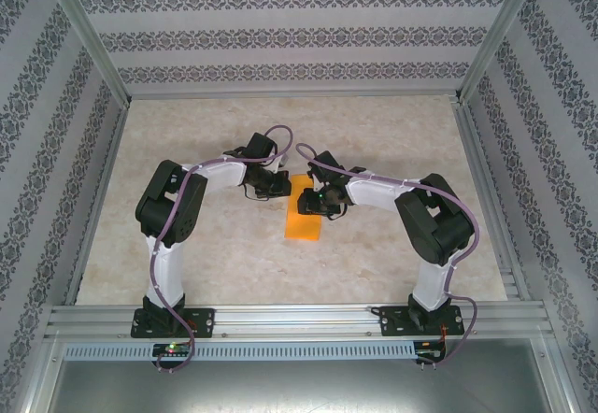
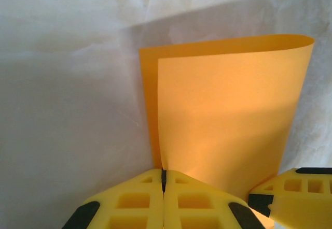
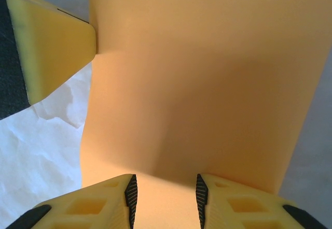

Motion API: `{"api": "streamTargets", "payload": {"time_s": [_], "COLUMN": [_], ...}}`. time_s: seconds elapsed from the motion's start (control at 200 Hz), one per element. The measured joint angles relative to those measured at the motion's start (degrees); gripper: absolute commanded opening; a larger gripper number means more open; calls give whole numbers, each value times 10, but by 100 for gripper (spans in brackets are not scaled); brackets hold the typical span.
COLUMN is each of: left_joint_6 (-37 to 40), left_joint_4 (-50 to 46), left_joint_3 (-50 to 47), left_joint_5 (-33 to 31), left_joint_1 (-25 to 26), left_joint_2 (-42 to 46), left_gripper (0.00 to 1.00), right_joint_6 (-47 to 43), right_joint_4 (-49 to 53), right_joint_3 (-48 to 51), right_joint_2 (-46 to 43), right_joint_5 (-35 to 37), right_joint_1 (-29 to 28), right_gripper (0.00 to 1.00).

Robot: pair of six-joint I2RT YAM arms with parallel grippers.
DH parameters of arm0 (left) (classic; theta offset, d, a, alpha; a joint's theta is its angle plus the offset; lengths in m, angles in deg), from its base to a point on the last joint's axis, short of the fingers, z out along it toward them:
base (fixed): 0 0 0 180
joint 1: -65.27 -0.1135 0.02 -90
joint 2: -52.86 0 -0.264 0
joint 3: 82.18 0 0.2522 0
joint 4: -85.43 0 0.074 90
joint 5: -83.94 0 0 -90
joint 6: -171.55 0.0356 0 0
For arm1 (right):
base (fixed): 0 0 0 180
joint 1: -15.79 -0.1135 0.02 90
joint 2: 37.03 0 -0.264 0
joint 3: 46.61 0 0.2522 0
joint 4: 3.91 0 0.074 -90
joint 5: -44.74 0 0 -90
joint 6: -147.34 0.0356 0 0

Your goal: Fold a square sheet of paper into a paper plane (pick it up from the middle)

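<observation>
The square sheet of paper [image 1: 304,224], bright orange, lies mid-table, bent over on itself into a loose half with a rounded fold at its near end. My left gripper [image 1: 277,186] is shut on the edge of the upper layer [image 2: 164,174], holding it slightly above the lower one. My right gripper [image 1: 313,203] is open just right of it, its jaws apart over the sheet [image 3: 165,192], orange paper [image 3: 197,84] showing between them. One right finger [image 2: 290,198] shows in the left wrist view, and a left finger [image 3: 52,47] in the right wrist view. The paper plane is out of view.
The pale marbled tabletop [image 1: 187,245] spreads out on all sides of the paper. Aluminium rails [image 1: 299,320] run along the near edge by the arm bases. Patterned walls [image 1: 280,39] close off the back and both sides.
</observation>
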Motion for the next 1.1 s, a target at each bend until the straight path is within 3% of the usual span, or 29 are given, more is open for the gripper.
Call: {"api": "streamTargets", "payload": {"time_s": [0.315,1.099], "left_joint_6": [9,16], "left_joint_4": [-4,-7], "left_joint_3": [0,3], "left_joint_5": [-4,-4], "left_joint_1": [0,0], "left_joint_2": [0,-3], "left_gripper": [7,7], "right_joint_6": [2,2], "right_joint_4": [0,0], "right_joint_3": [0,0], "right_joint_2": [-28,-3], "right_joint_5": [-2,-2], "right_joint_1": [0,0], "right_gripper": [38,38]}}
